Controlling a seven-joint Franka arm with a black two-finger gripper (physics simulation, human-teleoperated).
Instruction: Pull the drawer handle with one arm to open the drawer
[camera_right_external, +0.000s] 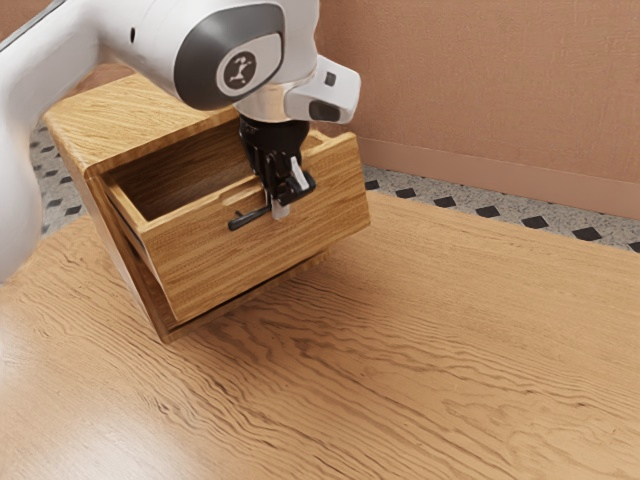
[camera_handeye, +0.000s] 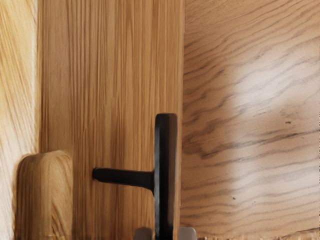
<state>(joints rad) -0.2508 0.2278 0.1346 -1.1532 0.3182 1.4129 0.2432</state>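
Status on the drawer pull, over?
Jaws shut on handle. Drawer partway out of cabinet, inside showing. Nothing on table in front of it.

Exterior view: a raised camera beside the arm (camera_right_external: 200, 50) looks down at a slant across the wooden tabletop (camera_right_external: 430, 360) from a middle distance. The arm enters from the exterior view's upper left. A plain wall (camera_right_external: 480, 80) and a strip of tiled floor (camera_right_external: 500, 205) close the far side.

Wrist view: a camera on the arm's hand sits very close to the drawer (camera_handeye: 110, 90). It apparently looks down along the front panel toward the tabletop below, though the exact tilt is hard to judge.

Both views share the drawer front, its black handle (camera_right_external: 255, 213) and the tabletop just beside it.
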